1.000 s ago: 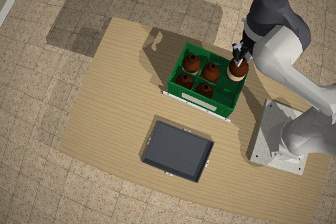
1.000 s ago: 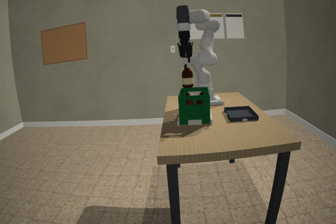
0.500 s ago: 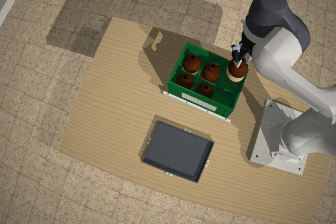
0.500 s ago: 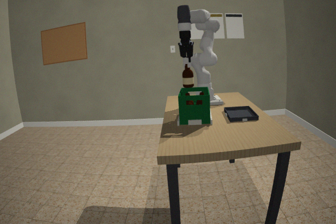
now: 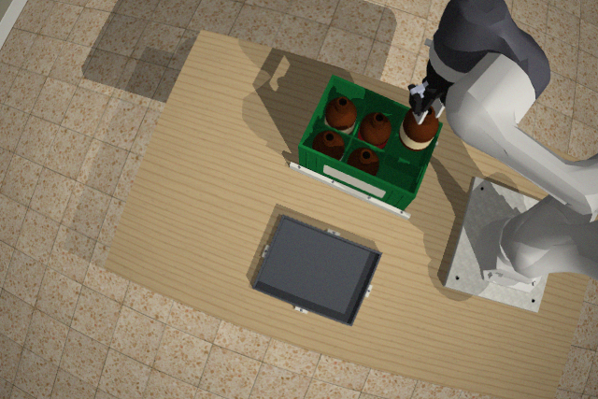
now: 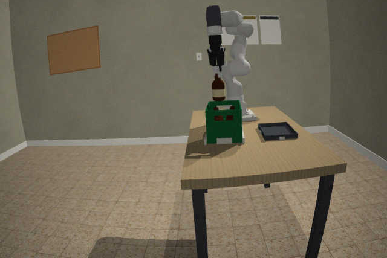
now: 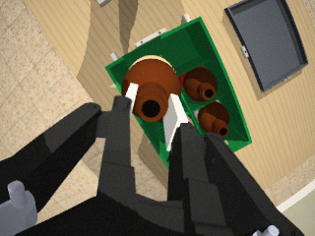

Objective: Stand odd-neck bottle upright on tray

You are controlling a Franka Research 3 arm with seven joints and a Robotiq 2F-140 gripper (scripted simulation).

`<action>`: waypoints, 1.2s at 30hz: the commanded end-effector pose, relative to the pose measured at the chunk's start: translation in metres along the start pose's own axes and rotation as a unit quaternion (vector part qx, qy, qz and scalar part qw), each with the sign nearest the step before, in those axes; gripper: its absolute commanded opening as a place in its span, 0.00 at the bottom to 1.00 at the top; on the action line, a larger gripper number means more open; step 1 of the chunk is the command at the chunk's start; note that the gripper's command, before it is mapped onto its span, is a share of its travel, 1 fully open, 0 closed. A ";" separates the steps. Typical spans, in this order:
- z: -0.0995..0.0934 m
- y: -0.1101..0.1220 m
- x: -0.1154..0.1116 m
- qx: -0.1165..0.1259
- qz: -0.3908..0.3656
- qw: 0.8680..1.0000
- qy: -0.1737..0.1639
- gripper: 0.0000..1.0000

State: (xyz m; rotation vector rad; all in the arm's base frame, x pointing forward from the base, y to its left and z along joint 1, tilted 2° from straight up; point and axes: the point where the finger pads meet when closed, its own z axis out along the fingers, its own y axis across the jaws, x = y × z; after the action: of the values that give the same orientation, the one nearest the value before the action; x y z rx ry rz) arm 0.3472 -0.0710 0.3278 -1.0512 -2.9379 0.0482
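One bottle (image 5: 418, 133) (image 6: 217, 88) (image 7: 148, 79) is up out of the crate (image 5: 405, 200) (image 6: 224, 132) (image 7: 187, 41), hanging about upright above its end nearest the arm's base. The gripper (image 5: 430, 113) (image 6: 217, 72) (image 7: 151, 101) has its two fingers clamped on the neck. I take this as the lifting step, with the carry to the tray (image 5: 314, 263) (image 6: 276, 130) (image 7: 268, 44) to come. Whether this neck is the odd one, I cannot tell from these views.

Four other bottles (image 5: 340, 115) (image 6: 229, 118) (image 7: 199, 84) stand in the crate, which makes five in all. They fill four of its six slots; the two at the end below the raised bottle look bare. One tray lies flat beside the crate on the one table (image 5: 192, 192) (image 6: 250, 155) (image 7: 290, 143), with nothing in it and four small white clips around it.

If this is the right bottle, the next move calls for enough height to clear the crate's rim, then a level swing over the tray and a gentle lowering until the base is fully down before letting go. Releasing early could drop or tip it.
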 end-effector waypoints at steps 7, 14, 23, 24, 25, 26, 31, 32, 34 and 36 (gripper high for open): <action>-0.002 0.010 0.006 -0.002 0.005 1.000 -0.001 0.10; -0.002 0.018 0.011 -0.002 0.005 1.000 -0.001 0.10; -0.002 0.028 0.017 -0.002 0.005 1.000 -0.001 0.10; -0.002 0.030 0.018 -0.002 0.005 1.000 -0.001 0.10; -0.002 0.031 0.019 -0.002 0.005 1.000 -0.001 0.10; -0.002 0.033 0.020 -0.002 0.005 1.000 -0.001 0.10; -0.002 0.041 0.025 -0.002 0.005 1.000 -0.001 0.10; -0.002 0.042 0.026 -0.002 0.005 1.000 -0.001 0.10; -0.002 0.046 0.028 -0.002 0.005 1.000 -0.001 0.10; -0.002 0.049 0.030 -0.002 0.005 1.000 -0.001 0.10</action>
State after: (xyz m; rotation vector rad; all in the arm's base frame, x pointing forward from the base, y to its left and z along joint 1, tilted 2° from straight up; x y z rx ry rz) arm 0.3532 -0.0217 0.3252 -1.0363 -2.9406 0.0504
